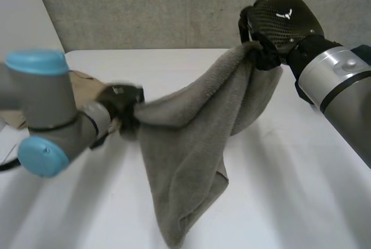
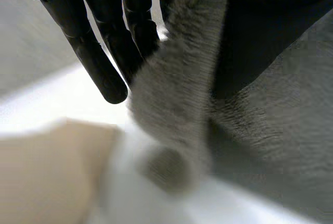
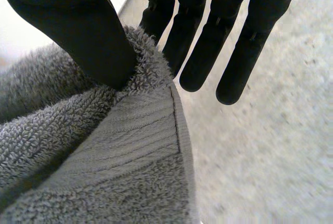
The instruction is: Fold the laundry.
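Presently the grey towel is pinched aloft by the left hand and right hand at either end of its top edge; that edge should be drawn taut before lowering.

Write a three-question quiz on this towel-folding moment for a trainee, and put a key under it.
1. How many hands grip the grey towel? A none, B one, C two.
2. Fill in: beside the left arm, a ___ cloth lies on the white table.
3. True or false: the towel lies flat on the table.
Key: 1 C, the left hand and the right hand each pinch it. 2 tan. 3 false, it hangs between the hands.
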